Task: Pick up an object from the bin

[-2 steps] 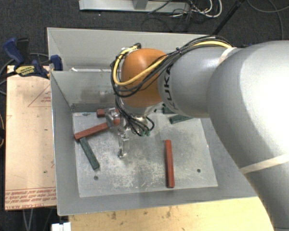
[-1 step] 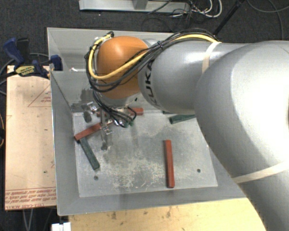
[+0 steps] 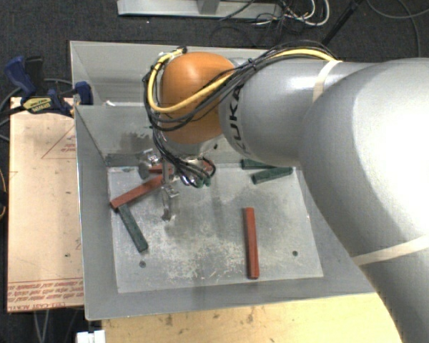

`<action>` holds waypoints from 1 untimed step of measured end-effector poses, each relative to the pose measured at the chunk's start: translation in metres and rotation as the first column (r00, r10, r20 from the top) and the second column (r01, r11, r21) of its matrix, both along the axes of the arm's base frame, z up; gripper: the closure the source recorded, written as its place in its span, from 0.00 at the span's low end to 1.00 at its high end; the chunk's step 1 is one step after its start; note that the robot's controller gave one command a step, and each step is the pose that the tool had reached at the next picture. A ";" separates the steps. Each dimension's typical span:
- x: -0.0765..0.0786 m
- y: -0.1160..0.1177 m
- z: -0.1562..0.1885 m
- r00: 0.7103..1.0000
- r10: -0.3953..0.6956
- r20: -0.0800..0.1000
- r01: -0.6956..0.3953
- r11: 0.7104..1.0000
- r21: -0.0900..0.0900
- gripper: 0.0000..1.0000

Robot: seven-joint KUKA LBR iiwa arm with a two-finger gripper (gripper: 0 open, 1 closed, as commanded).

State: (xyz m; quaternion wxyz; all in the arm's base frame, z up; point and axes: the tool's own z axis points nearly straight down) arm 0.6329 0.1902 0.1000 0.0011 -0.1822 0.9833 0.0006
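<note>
light: moderate, even, from overhead | glare: broad white sheen along the silver arm, a softer gleam on top of its orange cover | shadows: soft-edged grey patches on the bin bottom beneath the arm, deepest at the far-left wall | surround: carpeted floor dim, nearly black

In my bin I count at least three red-brown sticks: the left red-brown stick, the right red-brown stick and one partly hidden behind the gripper. Dark green sticks come to three: the left dark green stick and two back-right dark green sticks.
</note>
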 end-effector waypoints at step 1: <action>0.007 0.006 -0.031 0.995 -0.101 -0.001 0.101 0.995 0.001 0.00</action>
